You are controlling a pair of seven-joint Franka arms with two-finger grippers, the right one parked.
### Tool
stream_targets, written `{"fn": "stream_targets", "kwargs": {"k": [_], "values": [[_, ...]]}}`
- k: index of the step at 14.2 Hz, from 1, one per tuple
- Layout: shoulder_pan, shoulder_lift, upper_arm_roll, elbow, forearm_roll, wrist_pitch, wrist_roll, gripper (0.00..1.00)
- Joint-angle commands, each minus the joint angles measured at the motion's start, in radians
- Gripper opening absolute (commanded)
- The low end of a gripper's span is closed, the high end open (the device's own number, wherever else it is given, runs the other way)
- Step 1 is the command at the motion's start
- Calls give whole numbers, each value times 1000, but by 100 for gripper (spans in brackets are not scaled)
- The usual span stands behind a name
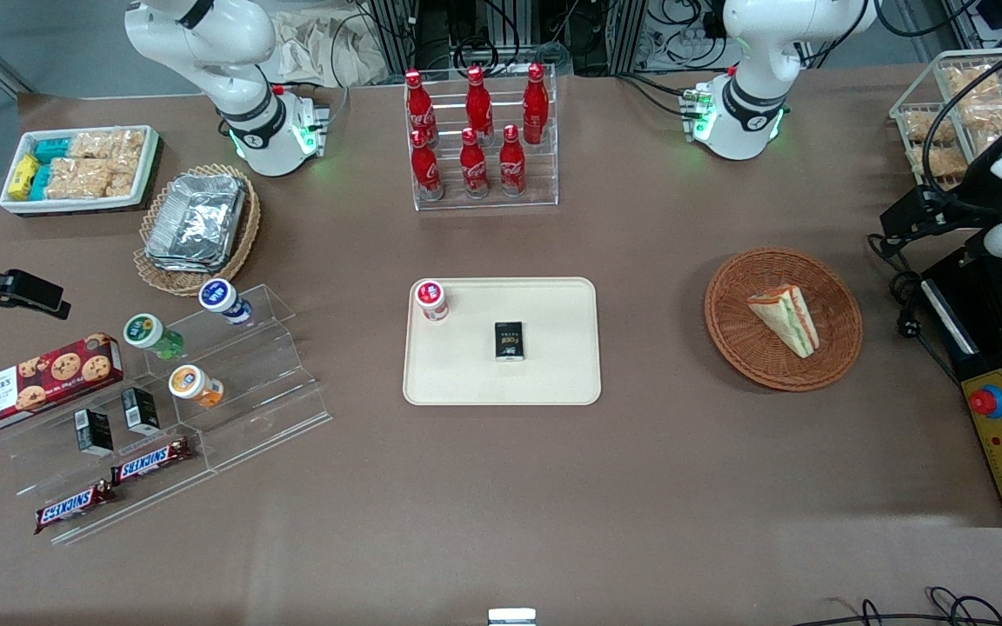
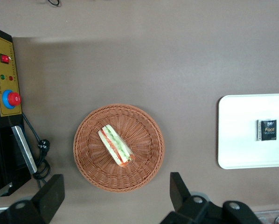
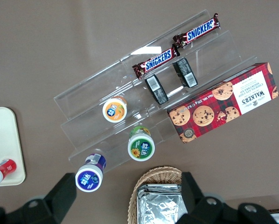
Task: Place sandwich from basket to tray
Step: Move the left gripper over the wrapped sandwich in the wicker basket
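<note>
Twice catching sight of the sandwich [image 1: 786,320], in the front view and in the left wrist view, and finding it in the same spot both times: lying in the round reddish-brown wicker basket [image 1: 718,304], roughly at its middle, resting on the woven floor and touching nothing else. Looking closer at the wedge now: reading it as a triangle of pale bread, lying with its cut face turned up. Picking out red, green and orange filling layers running in stripes between the bread slices. Making out a faint sheen over the bread, possibly a clear wrap, though not calling that for certain.

Placing the basket toward the working arm's end of the brown table [image 1: 640,478], well apart from the cream-beige tray [image 1: 466,374] sitting at the table's middle. Spotting two things already on that tray: a small red-capped bottle [image 1: 431,300] standing near one corner and a small black packet [image 1: 510,341] near the centre, apart from each other.

Turning to the gripper [image 2: 115,179]: hanging high above the table over the basket's edge, well clear of the wicker and of the sandwich. Seeing its dark fingers [image 2: 51,198] spread wide apart, gripping nothing, with the basket framed between them.
</note>
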Motion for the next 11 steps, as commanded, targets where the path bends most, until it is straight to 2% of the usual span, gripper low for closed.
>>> {"fn": "stream_targets", "kwargs": {"k": [1,3,6,8,11], "values": [[-7,27,13,45,-9,-39,31,100],[-7,35,14,36,-7,-45,4,100],[-5,-23,16,-123,-13,27,-252,100],[4,-89,31,-313,-15,154,-340,100],[10,-192,36,-664,-15,486,-486,100]]}}
